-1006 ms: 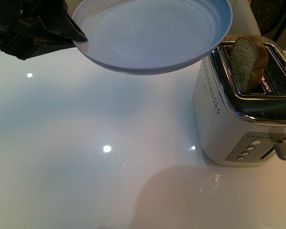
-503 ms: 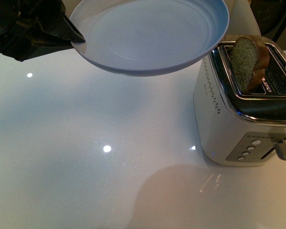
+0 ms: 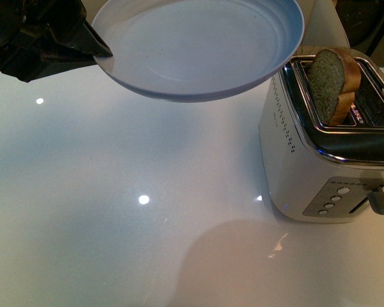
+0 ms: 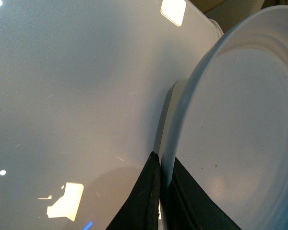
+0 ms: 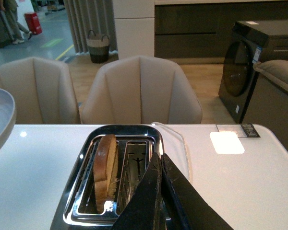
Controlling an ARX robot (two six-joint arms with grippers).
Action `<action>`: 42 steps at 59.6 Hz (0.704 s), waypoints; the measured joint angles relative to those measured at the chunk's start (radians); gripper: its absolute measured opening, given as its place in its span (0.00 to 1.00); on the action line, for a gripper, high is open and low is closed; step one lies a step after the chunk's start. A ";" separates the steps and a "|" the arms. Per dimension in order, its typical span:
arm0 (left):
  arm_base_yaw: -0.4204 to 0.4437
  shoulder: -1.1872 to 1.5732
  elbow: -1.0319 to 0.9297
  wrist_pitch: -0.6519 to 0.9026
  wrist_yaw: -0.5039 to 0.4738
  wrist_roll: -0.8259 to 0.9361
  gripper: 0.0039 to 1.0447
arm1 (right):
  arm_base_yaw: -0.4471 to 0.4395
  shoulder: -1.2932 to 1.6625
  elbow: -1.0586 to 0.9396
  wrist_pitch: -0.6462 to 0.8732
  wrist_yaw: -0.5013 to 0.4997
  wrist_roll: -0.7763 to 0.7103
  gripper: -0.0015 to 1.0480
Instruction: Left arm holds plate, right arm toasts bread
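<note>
- Currently left fingers [image 4: 146,194] pinch plate [image 3: 198,48] rim, plate held above desk [image 3: 115,224].
- Bread [image 3: 333,80] stands in toaster [image 3: 301,160] slot.
- Right fingers [image 5: 145,201] pressed together, empty, over toaster.

The plate [image 3: 198,51] is now a little more to the left than one second ago. Its right rim is moved back from the toaster [image 3: 307,160], so more of the toaster's top back corner is visible and the gap to the bread [image 3: 333,80] is wider. The left gripper [image 3: 106,52], clamped on the plate's rim, is shifted left together with it.
</note>
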 joint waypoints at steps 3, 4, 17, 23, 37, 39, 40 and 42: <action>0.000 0.000 0.000 0.000 0.000 0.000 0.03 | 0.000 -0.025 -0.013 -0.012 0.000 0.000 0.02; 0.000 0.000 0.000 0.000 0.000 0.000 0.03 | 0.000 -0.031 -0.016 -0.015 0.000 0.000 0.02; 0.000 0.000 0.000 0.000 -0.001 0.000 0.03 | 0.000 -0.142 -0.061 -0.080 0.000 0.000 0.02; 0.000 0.000 0.000 0.000 -0.001 0.000 0.03 | 0.000 -0.190 -0.076 -0.113 0.000 0.000 0.02; 0.000 0.000 0.000 0.000 -0.002 0.001 0.03 | 0.000 -0.274 -0.117 -0.138 0.001 0.000 0.02; 0.000 -0.001 0.000 0.000 -0.001 0.001 0.03 | 0.000 -0.285 -0.117 -0.150 -0.003 0.000 0.02; 0.000 -0.001 0.000 0.000 -0.001 0.002 0.03 | 0.000 -0.296 -0.117 -0.160 -0.002 0.000 0.02; 0.000 -0.002 0.000 0.000 -0.001 0.002 0.03 | 0.000 -0.313 -0.117 -0.175 -0.001 0.000 0.02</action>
